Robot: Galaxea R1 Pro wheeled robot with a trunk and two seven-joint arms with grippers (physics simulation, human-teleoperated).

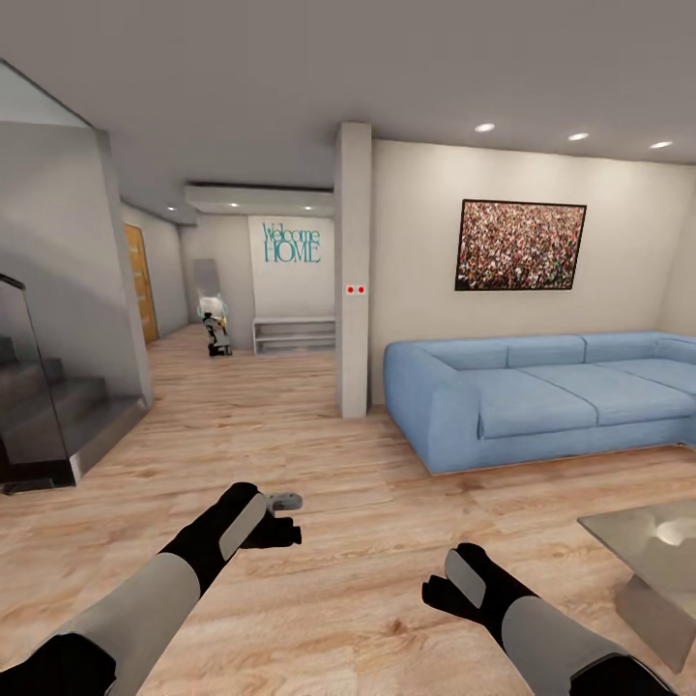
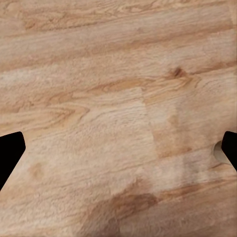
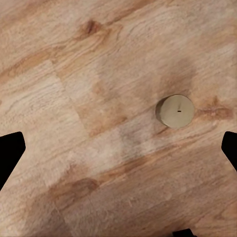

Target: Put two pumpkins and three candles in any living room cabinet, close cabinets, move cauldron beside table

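The left gripper [image 1: 275, 522] hangs low over the wooden floor [image 1: 319, 454] with its two dark fingers spread wide and nothing between them; in its wrist view the fingertips [image 2: 11, 150] sit at opposite edges with bare planks in the gap. The right gripper [image 1: 437, 592] hangs likewise over the floor, also spread apart and empty, its fingertips [image 3: 11, 153] well separated in its own wrist view. Below that gripper a small round pale candle [image 3: 175, 110] stands upright on the boards (a short dark wick mark shows at its centre), clear of both fingers. In the left wrist view a sliver of something pale, perhaps the same candle, peeks beside one fingertip, too little to be sure. Further out, the corner of the glass-topped table [image 1: 628, 527] sits to the robot's right, near a long blue sofa [image 1: 541, 387] against the wall. A dark staircase [image 1: 48, 406] rises at the left, and pale open shelves [image 1: 293, 334] stand down the hallway under a "Welcome HOME" sign [image 1: 291, 243].
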